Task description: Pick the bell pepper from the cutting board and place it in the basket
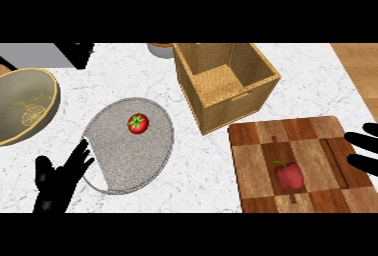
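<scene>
Nearest, at about five o'clock, lies one wooden cutting board, a checkered block of light and dark squares whose near edge is cut off by the view. On it rests one red bell pepper, toward the board's near middle, with its green stem pointing toward eleven o'clock; nothing touches it. At three o'clock the right hand enters from the edge, fingers straight and spread over the board's right side, clear of the pepper; most of the hand is out of view. At eight o'clock the left hand stands with fingers straight and fanned apart, their tips overlapping the near left rim of one grey speckled plate; whether they touch it cannot be told. One tomato sits on the plate's far half.

Farther off, at one o'clock, stands one open wicker basket, just beyond the board's far left corner. At nine o'clock is one pale bowl, partly cut off by the left edge. At twelve o'clock one round grey object shows behind the basket, mostly hidden. At eleven o'clock a grey and black shape is too cropped to identify.
</scene>
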Motion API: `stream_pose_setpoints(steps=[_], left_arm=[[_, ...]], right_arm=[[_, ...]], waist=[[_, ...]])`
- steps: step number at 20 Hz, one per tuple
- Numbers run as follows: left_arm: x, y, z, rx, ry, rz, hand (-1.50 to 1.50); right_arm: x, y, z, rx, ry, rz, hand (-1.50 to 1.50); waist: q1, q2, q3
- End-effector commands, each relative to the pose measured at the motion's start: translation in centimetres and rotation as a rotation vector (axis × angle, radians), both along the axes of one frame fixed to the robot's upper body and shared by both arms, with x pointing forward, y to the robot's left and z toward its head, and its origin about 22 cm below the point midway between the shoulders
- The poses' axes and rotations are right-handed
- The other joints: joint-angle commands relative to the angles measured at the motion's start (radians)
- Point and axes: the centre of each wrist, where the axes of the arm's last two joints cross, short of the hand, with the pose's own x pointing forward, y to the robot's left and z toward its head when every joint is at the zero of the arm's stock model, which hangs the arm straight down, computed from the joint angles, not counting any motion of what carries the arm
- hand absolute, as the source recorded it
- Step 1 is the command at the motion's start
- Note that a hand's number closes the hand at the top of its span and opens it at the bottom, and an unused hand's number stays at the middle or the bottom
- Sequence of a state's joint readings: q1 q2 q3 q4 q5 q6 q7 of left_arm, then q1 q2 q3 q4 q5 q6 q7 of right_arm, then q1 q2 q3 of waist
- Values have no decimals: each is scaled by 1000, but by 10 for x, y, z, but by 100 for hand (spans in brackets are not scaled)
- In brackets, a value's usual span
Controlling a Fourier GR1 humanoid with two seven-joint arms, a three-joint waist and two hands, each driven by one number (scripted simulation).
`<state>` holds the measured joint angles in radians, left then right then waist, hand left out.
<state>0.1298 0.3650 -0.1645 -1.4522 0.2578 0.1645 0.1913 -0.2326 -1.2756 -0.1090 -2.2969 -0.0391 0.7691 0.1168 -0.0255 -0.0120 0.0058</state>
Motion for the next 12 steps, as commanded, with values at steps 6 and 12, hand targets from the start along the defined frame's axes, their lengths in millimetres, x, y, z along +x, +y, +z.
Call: stream_pose_setpoints(steps=[6,12], left_arm=[[14,-2,-3,9,67,-6,0],[-24,6,-26,-9,87,3,0]], right_arm=[[6,-14,-12,7,58,-30,-150],[-8,-5,-62,87,71,-14,-150]], waist=[[27,13,-6],[26,12,-4]])
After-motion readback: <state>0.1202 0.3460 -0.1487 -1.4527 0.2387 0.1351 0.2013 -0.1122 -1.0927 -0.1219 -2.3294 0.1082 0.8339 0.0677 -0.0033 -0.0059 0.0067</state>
